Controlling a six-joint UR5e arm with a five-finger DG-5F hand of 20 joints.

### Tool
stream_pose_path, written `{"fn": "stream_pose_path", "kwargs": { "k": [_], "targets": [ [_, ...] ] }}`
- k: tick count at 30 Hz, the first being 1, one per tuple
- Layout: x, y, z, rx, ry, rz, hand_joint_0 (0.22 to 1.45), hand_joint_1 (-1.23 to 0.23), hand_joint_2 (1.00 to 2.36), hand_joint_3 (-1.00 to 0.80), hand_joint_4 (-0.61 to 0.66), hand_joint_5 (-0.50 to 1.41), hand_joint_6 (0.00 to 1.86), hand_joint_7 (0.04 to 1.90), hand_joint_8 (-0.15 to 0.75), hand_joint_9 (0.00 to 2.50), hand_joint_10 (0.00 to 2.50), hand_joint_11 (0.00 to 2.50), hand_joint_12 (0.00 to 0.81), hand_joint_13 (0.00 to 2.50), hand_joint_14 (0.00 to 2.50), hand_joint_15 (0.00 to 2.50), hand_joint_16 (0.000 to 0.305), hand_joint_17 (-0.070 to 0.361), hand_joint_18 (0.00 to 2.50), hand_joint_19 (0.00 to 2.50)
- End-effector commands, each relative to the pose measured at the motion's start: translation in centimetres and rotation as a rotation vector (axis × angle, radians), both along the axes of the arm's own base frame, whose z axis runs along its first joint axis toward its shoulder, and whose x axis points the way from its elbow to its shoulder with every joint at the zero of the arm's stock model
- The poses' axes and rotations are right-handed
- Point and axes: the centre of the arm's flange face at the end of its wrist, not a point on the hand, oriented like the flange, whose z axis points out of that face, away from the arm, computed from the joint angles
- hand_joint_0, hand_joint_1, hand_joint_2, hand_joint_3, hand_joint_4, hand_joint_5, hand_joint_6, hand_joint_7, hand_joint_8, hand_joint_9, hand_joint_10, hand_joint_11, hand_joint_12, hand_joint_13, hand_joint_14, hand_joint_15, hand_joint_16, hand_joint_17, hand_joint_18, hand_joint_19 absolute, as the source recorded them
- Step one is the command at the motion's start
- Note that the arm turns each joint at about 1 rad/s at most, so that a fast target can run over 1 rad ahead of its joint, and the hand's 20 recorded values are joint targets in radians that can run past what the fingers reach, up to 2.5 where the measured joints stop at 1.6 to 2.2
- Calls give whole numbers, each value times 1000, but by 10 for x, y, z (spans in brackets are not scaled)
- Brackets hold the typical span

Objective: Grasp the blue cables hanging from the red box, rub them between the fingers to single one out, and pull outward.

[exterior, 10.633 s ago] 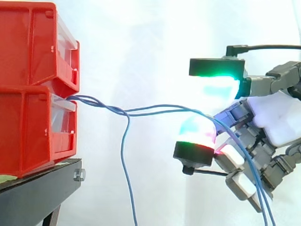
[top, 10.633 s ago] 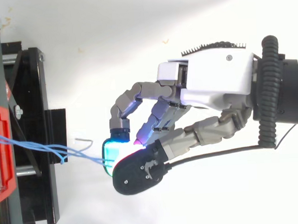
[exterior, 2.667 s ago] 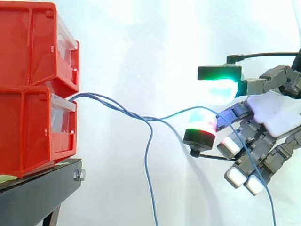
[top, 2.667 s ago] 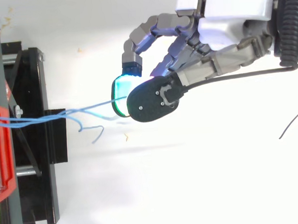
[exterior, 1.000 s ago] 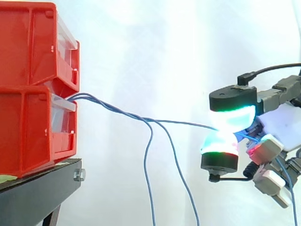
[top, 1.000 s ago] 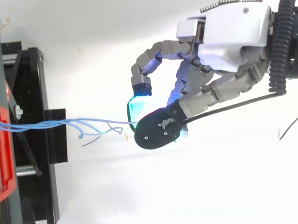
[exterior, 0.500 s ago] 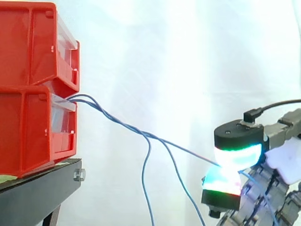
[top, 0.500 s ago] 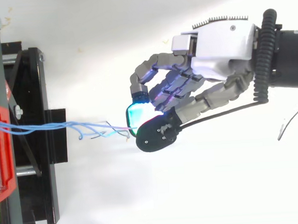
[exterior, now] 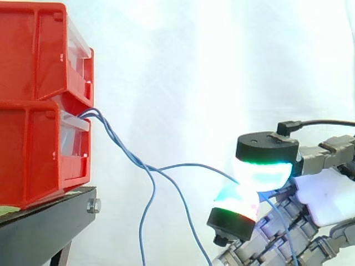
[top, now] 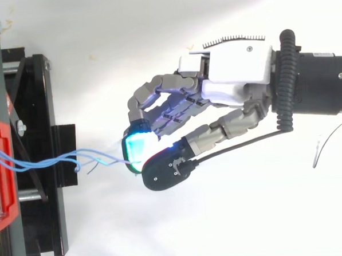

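Thin blue cables [exterior: 119, 145] come out of the lower of two stacked red boxes [exterior: 39, 149] at the left and sag to the right. One blue cable [exterior: 194, 166] arcs across to my hand [top: 226, 85] and passes through, pinched between the cyan-green glowing thumb pad above and a fingertip below. Two other strands [exterior: 145, 221] hang loose down from the twisted part. In the top view the cables [top: 46, 163] run from the box [top: 1, 171] to the pinch [top: 135, 155], and the remaining fingers are curled.
The red boxes rest on a black stand [exterior: 50, 221] at the lower left, seen from above as a black frame [top: 37, 152]. A white curtain [exterior: 194, 72] forms the backdrop. Open space lies between the stand and the hand.
Since half a second ago my hand has moved left toward the boxes and slightly up. The pinched cable has gone from taut to a slack arc. The loose strands hang nearer the stand.
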Motion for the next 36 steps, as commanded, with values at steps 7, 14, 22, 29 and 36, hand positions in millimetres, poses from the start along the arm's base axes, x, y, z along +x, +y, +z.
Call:
{"fn": "stream_pose_path", "kwargs": {
  "k": [7,14,22,29,36],
  "targets": [
    [2,1,1,1,-15,0,637,-900,1013,-21,-2,-80,909,1250,275,573,0,0,402,628,8,199,57,129,533,102],
    [2,1,1,1,-15,0,634,-897,1013,-22,-6,-80,910,1233,281,595,0,0,375,602,8,198,56,127,522,100],
    [2,1,1,0,-15,-2,625,-888,1012,-27,23,-77,909,1256,280,634,0,12,269,486,7,186,51,115,493,115],
    [2,1,1,0,-15,-2,621,-883,1010,-11,59,-74,917,1247,287,666,2,25,269,534,7,191,46,104,583,177],
    [2,1,1,0,-15,-2,619,-880,1010,-3,72,-71,918,1251,297,720,0,44,278,546,7,183,45,102,639,192]
  ]
}}
